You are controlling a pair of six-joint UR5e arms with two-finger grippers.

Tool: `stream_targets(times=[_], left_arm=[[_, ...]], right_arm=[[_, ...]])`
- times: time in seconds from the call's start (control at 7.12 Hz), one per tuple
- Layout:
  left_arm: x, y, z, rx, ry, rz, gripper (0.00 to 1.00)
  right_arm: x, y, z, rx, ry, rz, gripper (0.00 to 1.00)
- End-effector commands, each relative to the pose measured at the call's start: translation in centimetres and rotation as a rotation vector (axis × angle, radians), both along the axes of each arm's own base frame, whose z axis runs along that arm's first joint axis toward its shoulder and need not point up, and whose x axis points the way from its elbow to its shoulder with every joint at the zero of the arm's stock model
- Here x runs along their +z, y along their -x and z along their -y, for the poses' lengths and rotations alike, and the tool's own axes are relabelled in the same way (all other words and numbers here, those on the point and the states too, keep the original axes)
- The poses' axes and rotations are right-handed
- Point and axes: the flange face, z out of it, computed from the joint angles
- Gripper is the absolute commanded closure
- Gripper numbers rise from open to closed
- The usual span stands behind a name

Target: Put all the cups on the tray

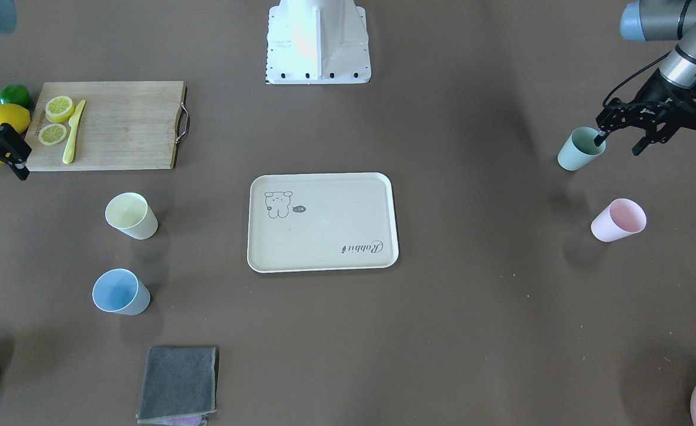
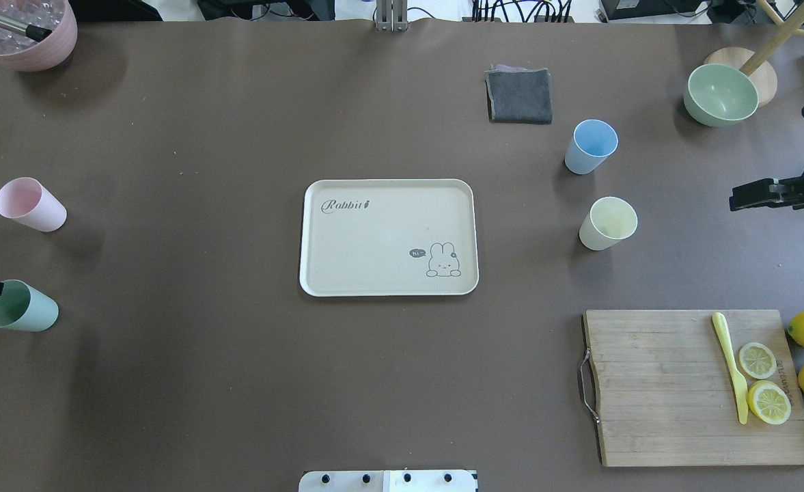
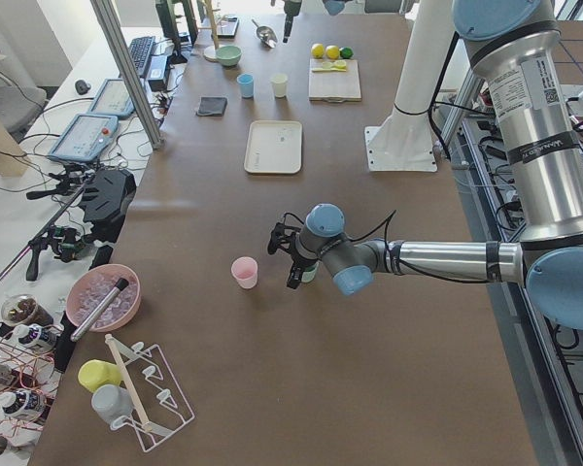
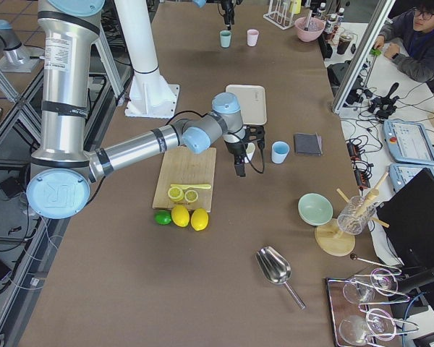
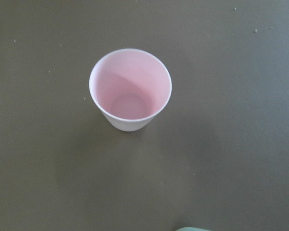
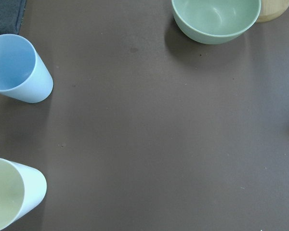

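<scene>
Pink cup (image 5: 130, 91) is standing beside mint cup (image 1: 578, 152).
Left gripper (image 1: 618, 145), spread, is straddling the mint rim; right gripper is open.

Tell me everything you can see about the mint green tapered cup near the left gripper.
The mint green tapered cup is a small handleless tumbler, matte like plastic, wider at the mouth than the base, and looks empty. It stands upright on the brown table, off the cream rectangular tray, with the pink tapered cup apart beside it. The left gripper hangs open over its rim, one fingertip in the mouth, the other outside; contact cannot be told.
</scene>
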Motion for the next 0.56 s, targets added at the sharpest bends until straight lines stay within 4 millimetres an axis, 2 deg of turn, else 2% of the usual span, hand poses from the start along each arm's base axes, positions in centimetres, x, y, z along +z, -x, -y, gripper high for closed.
stream_targets(times=[0.0,0.28,0.42], left_arm=[[1.1,-1.0,-1.7,0.047,0.012,0.022,0.35],[0.9,-1.1,-1.6,0.047,0.009,0.017,1.00],[0.2,-1.2,-1.4,0.048,-0.005,0.004,1.00]], right_arm=[[0.1,0.2,0.0,-0.003,-0.001,-0.004,0.00],[0.0,1.1,-0.4,-0.023,-0.005,-0.002,0.00],[-0.1,1.7,-0.6,-0.039,-0.009,0.001,0.00]])
